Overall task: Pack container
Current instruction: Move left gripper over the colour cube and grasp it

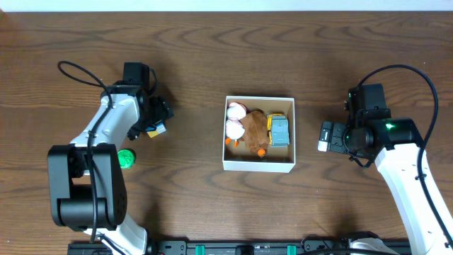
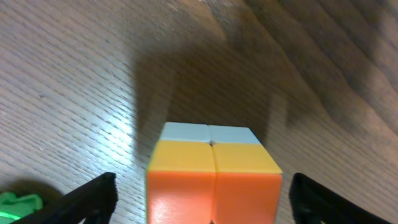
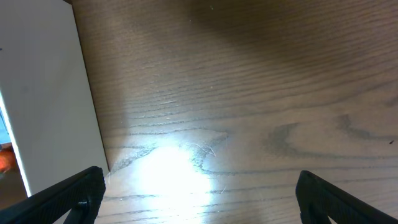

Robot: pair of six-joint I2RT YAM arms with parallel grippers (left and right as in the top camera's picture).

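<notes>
Left claw [image 2: 203,186] is down over the little cube [image 2: 211,165]. Its fingers are spread wide on either side, with daylight showing between each one and the cube, so nothing is gripped yet. The danger here is the squeeze. That cube looks smooth and hard-edged, and an uneven pinch could make it twist or skid away across the counter [image 1: 212,49]. A shallow hold could also let it drop on the way over.

The container [image 1: 258,164] sits mid-counter, well apart from the cube. It already has a brown plush [image 1: 255,127] and a toy truck [image 1: 281,131] inside, so a low approach could clip the rim. A green piece [image 1: 126,159] also waits near the left arm.

On pose, the left arm reaches forward with its wrist pitched down at the counter. The right arm is bent inward, and the right claw [image 3: 200,179] is wide open and holding nothing, well above bare wood just beside the container's white wall.
</notes>
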